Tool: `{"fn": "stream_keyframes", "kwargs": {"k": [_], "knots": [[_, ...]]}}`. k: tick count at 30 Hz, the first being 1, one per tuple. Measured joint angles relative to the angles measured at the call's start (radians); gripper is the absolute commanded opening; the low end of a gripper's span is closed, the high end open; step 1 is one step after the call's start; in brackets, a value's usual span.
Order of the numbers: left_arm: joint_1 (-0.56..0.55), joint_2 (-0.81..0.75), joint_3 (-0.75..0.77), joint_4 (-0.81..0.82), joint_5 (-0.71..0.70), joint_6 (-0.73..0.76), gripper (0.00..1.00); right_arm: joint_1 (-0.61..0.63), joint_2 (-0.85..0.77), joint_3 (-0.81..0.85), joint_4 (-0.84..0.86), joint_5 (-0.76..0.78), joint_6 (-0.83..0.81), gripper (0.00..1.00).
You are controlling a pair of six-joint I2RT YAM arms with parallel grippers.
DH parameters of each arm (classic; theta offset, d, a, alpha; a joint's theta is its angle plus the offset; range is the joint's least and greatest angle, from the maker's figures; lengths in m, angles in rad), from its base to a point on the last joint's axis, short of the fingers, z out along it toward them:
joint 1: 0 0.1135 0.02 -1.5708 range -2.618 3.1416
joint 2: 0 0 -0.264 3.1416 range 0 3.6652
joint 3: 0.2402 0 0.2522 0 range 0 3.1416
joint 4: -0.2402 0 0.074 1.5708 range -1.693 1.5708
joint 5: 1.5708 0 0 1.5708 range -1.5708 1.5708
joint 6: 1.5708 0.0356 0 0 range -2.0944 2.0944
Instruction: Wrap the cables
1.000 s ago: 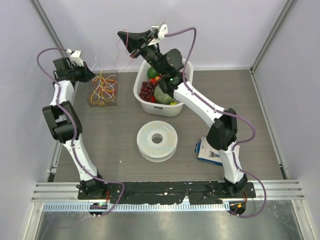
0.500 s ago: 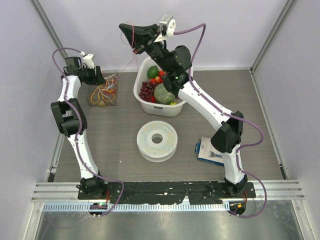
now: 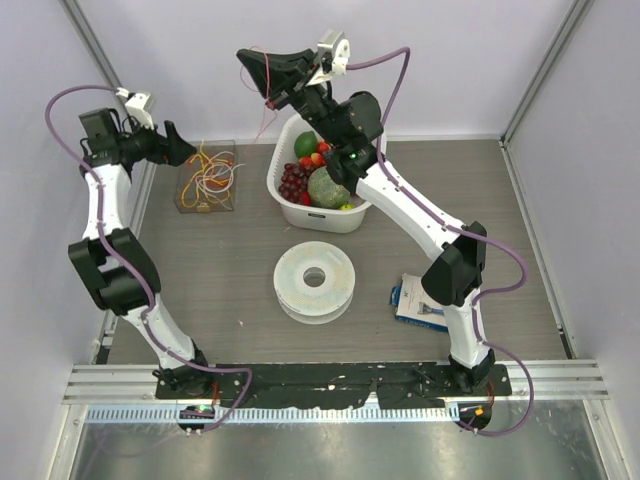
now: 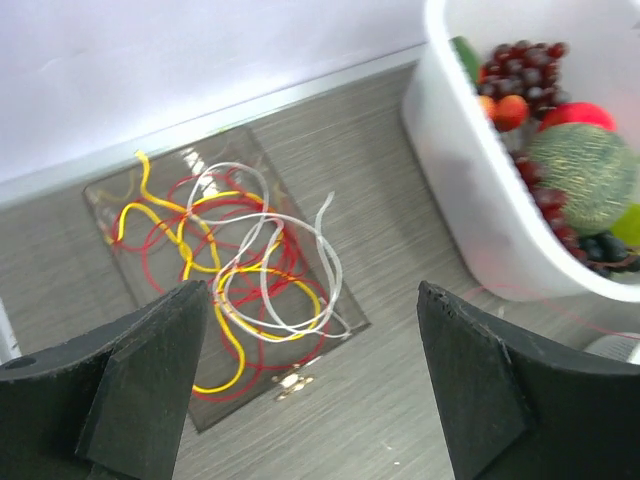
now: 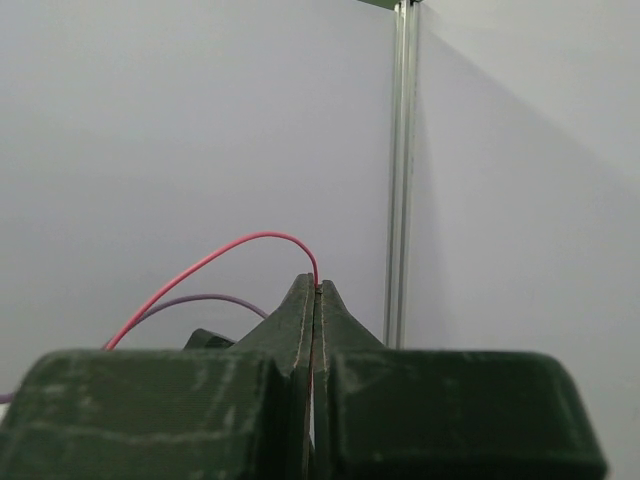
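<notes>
**Left gripper open over the tray, right one pinching a red wire**

The cables [image 4: 250,270] lie as a loose tangle of red, yellow, orange and whitish strands in a shallow clear tray [image 4: 112,206]. The tray sits at the far-left corner of the table [image 3: 220,270], and a few loops spill over its rim.

The left gripper [image 3: 183,150] hovers just to the left of the tray, above its far end, and points toward it. Its jaws stand wide apart with nothing between them. In the wrist view the two dark fingers [image 4: 150,380] frame the tangle from above and do not touch it.

The right gripper [image 5: 316,288] is raised high over the far edge of the table, above and behind the basket [image 3: 283,205]. Its jaws are pressed together on a red wire [image 5: 268,234] — the strand leaves the fingertips, arches up and curves away to the left. In the top view a thin pinkish line hangs down from that gripper toward the gap between tray and basket, but where it ends is too fine to tell.

The white basket stands at the far edge just right of the tray and holds fruit [image 3: 293,182], including dark grapes. A pale spool [image 3: 315,281] lies flat at the table's centre. A blue box [image 3: 410,305] sits toward the near-right — partly under the right arm.
</notes>
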Motion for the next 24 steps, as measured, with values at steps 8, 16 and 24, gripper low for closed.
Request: {"fn": "stream_keyframes", "kwargs": {"k": [8,16,24], "knots": [[-0.017,-0.195,-0.146,0.082,0.14,-0.069,0.83,0.001,-0.066,-0.055,-0.05,-0.054,0.027,0.01],[-0.056,-0.466,-0.279,0.116,0.269,-0.177,0.82,0.002,-0.346,-0.306,-0.156,-0.087,-0.033,0.01],[-0.26,-0.63,-0.299,0.134,0.317,-0.171,0.82,-0.01,-0.656,-0.377,-0.436,0.011,-0.204,0.01]]}}
